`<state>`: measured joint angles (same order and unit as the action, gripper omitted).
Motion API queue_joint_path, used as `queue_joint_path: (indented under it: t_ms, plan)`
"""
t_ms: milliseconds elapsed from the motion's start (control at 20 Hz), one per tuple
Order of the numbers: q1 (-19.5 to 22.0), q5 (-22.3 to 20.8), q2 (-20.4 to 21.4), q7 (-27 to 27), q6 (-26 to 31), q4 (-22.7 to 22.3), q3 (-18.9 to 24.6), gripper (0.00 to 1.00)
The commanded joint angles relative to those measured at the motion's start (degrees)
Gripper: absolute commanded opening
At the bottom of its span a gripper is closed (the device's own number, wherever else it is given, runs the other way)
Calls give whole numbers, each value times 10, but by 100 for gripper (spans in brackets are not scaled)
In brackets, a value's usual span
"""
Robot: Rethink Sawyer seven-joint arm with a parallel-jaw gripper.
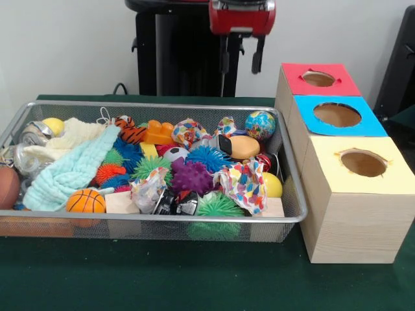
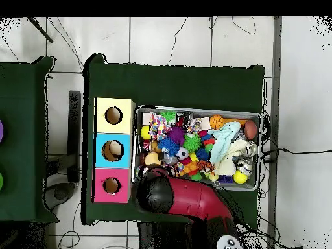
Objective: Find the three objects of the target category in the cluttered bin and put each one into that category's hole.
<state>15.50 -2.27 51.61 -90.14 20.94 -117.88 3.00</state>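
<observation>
The wire mesh bin (image 1: 162, 103) is full of toys; it also shows in the overhead view (image 2: 194, 109). One dotted white cloth (image 1: 245, 184) lies crumpled at its front right, near the yellow box (image 2: 154, 123). A second dotted cloth (image 1: 188, 133) is balled up at the far side. A smaller dotted bundle (image 1: 226, 125) sits beside it. The yellow-topped box's hole (image 1: 363, 163) is the nearest one (image 2: 113, 115). My gripper (image 1: 240, 63) hangs open and empty, high above the bin's far rim. In the overhead view the arm (image 2: 185, 201) hides it.
A mint-green towel (image 1: 71, 172) and a cream knitted cloth (image 1: 74, 133) fill the bin's left. A basketball (image 1: 85, 201), spiky balls (image 1: 192, 176) and a globe ball (image 1: 260, 124) lie among them. The blue-topped hole (image 1: 337, 115) and red-topped hole (image 1: 318, 78) stand behind the yellow box.
</observation>
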Motion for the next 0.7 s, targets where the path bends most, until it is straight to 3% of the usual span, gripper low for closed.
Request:
queue_joint_path:
  t_ms: [50,250,550,700]
  plan:
    - [10,-37,-97,-5,-21,104,68,100]
    - [-4,-38,-103,-21,-15,143,53,100]
    - [-20,-32,-103,-57,-40,149,28,100]
    - [-27,-29,-98,-56,-16,163,23,100]
